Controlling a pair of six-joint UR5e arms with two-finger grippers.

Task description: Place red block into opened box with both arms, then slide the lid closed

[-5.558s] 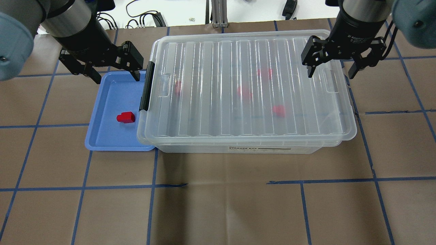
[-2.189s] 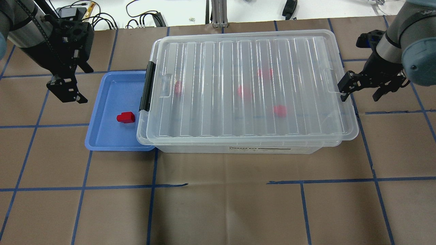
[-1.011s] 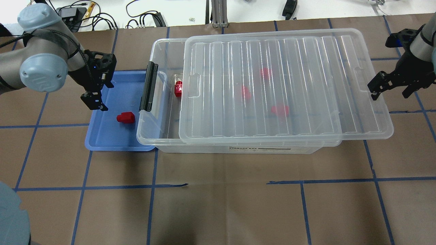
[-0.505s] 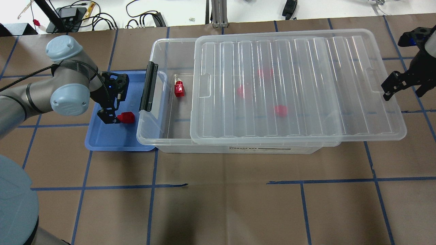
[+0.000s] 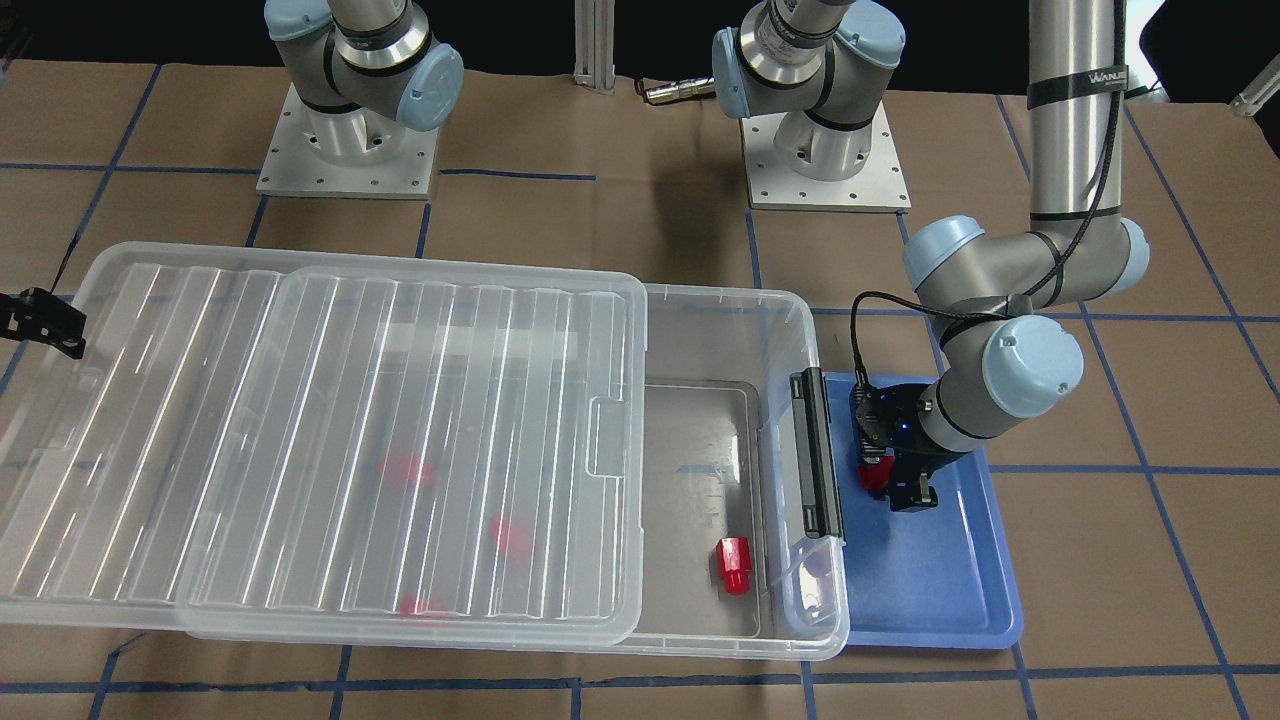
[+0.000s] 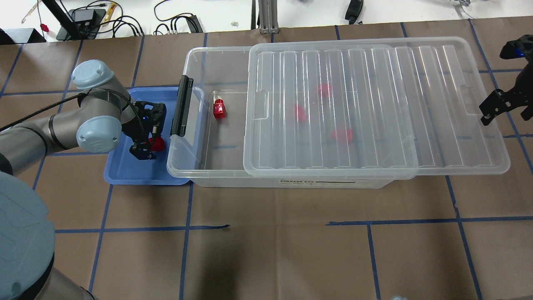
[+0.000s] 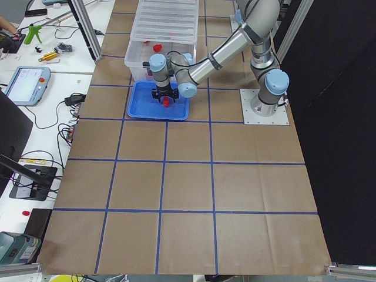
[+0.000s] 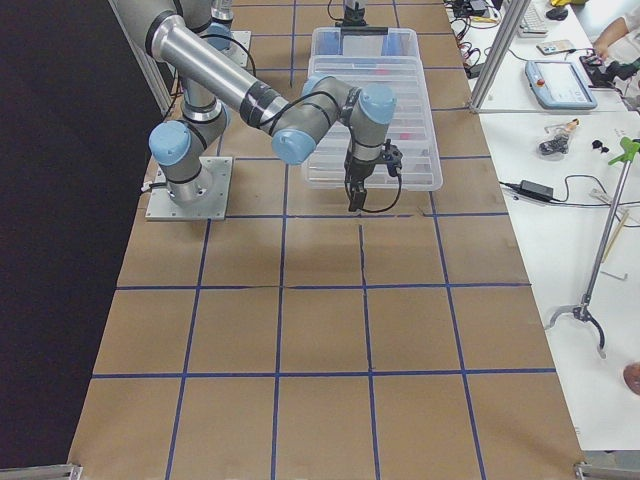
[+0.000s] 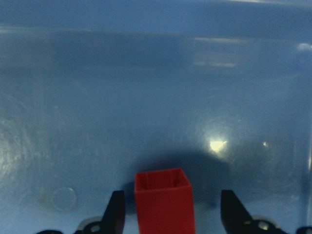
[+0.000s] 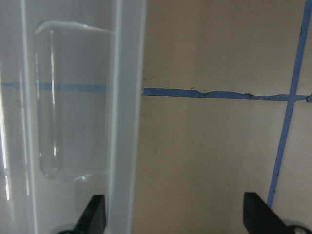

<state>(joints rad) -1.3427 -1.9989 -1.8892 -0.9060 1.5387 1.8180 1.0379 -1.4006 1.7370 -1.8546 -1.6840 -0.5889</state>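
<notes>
The left gripper (image 9: pixel 174 210) hangs open, its black fingers (image 9: pixel 117 212) straddling a small glossy red plastic block (image 9: pixel 163 202) with a gap on each side. That block stands on a shallow blue plastic tray (image 6: pixel 120 171) beside the large clear plastic box (image 6: pixel 195 66). The ribbed clear plastic lid (image 6: pixel 374 104) lies offset toward the robot's right, leaving the box's latch end uncovered. The right gripper (image 10: pixel 176 214) is spread wide, the lid's end rim between its fingers, clamping nothing.

The lid (image 6: pixel 374 108) sits offset rightward on the box (image 6: pixel 225 180), the tray (image 6: pixel 125 166) just beside its left end.
</notes>
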